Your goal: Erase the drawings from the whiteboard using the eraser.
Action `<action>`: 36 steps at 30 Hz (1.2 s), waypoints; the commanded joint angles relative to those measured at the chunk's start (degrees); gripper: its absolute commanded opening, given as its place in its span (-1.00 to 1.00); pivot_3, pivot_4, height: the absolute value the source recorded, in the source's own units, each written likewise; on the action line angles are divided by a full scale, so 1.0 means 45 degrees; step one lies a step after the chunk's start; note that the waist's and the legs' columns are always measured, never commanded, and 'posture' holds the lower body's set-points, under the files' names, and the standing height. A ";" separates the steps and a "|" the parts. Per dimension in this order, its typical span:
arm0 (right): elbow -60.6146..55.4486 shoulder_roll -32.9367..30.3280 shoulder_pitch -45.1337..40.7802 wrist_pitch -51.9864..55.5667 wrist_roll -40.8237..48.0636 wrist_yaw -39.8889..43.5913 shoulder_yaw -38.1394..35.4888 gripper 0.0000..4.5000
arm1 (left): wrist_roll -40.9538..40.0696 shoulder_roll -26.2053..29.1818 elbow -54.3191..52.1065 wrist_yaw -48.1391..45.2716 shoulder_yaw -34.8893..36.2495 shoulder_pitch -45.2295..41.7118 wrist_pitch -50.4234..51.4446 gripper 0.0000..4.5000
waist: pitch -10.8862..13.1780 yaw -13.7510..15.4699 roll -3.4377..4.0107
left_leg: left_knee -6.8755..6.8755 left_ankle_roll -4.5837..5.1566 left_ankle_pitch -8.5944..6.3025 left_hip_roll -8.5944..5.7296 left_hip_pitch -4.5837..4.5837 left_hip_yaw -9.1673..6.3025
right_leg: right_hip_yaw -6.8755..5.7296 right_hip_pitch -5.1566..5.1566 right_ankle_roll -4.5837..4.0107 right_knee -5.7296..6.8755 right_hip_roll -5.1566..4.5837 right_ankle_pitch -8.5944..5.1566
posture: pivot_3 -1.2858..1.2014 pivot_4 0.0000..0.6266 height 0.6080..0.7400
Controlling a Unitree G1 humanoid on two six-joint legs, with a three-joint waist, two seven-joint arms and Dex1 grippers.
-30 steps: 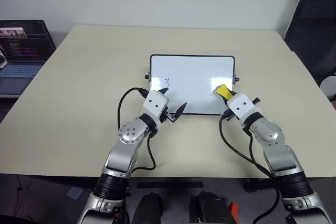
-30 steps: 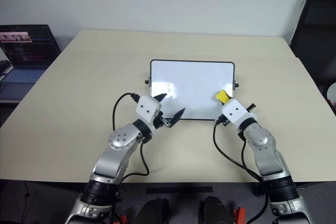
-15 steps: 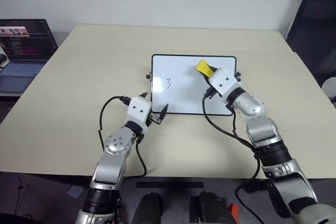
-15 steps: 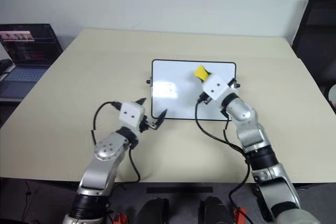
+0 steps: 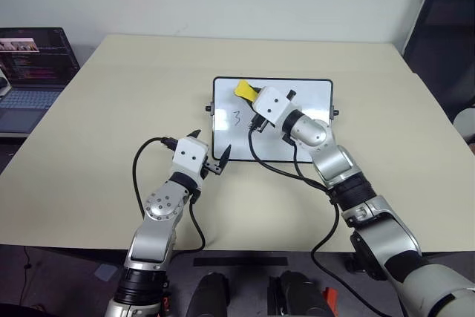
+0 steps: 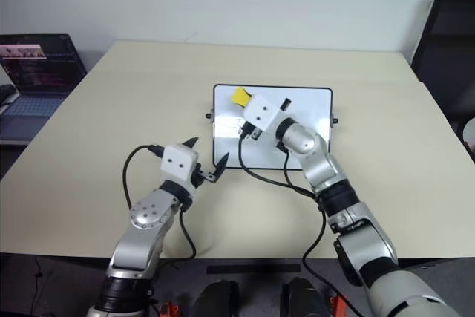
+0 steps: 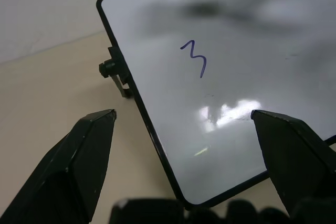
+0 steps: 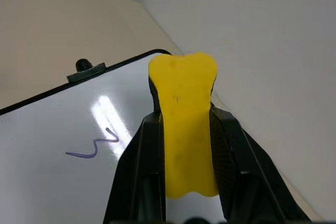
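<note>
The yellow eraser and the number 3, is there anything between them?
No. In the right wrist view, only bare whiteboard lies between the eraser and the 3.

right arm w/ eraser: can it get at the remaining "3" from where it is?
Probably yes. The right gripper, shut on the eraser, sits just beyond the "3" on the whiteboard, with nothing between them.

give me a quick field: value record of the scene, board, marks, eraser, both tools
surface: beige table
whiteboard: lies flat on the table
drawings: a single "3" visible near the board's left edge
eraser: yellow, held over the board's upper left corner area
right tool: shut on the eraser
left tool: open, at the board's lower left corner, holding nothing
off to the left: an open laptop
</note>
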 commanded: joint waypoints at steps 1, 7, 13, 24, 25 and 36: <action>0.0776 0.0142 -0.0893 0.0082 -0.0541 -0.0277 0.0242 -0.61 | -0.0036 -0.0125 -0.0146 0.0000 -0.0130 -0.0323 -0.0336 1.00 | 0.0000 0.0001 0.0000 | 0.0000 0.0000 0.0000 -0.0001 0.0000 -0.0001 | -0.0001 -0.0001 0.0000 0.0002 0.0000 0.0000 | 0.03 -0.52 1.00; 0.2389 0.0181 -0.1807 0.0290 -0.1341 -0.0468 0.0753 -0.61 | -0.0015 -0.0187 -0.0180 -0.0001 -0.0163 -0.0352 -0.0331 1.00 | 0.0000 -0.0003 0.0001 | -0.0002 0.0000 0.0000 -0.0002 -0.0005 -0.0003 | 0.0006 -0.0022 -0.0002 0.0020 -0.0004 0.0001 | 0.03 -0.52 1.00; 0.3279 0.0201 -0.1963 0.0634 -0.1686 -0.0163 0.1091 -0.61 | -0.0043 -0.0170 -0.0231 -0.0041 -0.0125 -0.0469 -0.0292 1.00 | 0.0000 -0.0019 0.0001 | 0.0006 0.0000 0.0001 -0.0001 0.0002 -0.0004 | 0.0006 -0.0024 -0.0005 0.0045 -0.0004 0.0003 | 0.03 -0.52 1.00; 0.0578 -0.0177 0.0295 0.1729 -0.2068 0.0874 0.1729 -0.61 | -0.0011 -0.0163 -0.0345 0.0105 0.0026 -0.0380 -0.0260 1.00 | -0.0005 -0.0011 -0.0002 | 0.0008 0.0001 0.0002 -0.0005 0.0046 -0.0030 | -0.0014 0.0030 -0.0007 0.0043 -0.0005 0.0002 | 0.03 -0.52 1.00; 0.0256 -0.0244 0.0621 0.1839 -0.2127 0.0957 0.1769 -0.61 | -0.0005 -0.0154 -0.0365 0.0121 0.0046 -0.0362 -0.0250 1.00 | -0.0005 -0.0009 -0.0002 | 0.0008 0.0001 0.0002 -0.0004 0.0050 -0.0026 | -0.0010 0.0033 -0.0007 0.0044 -0.0004 0.0002 | 0.03 -0.52 1.00; -0.1896 -0.0757 0.2564 0.2589 -0.2293 0.1289 0.1816 -0.61 | -0.0013 -0.0040 -0.0501 0.0145 0.0130 -0.0251 -0.0167 1.00 | -0.0009 0.0006 -0.0009 | 0.0011 0.0004 0.0006 0.0000 0.0086 -0.0002 | 0.0011 0.0051 -0.0005 0.0043 -0.0001 -0.0003 | 0.03 -0.52 1.00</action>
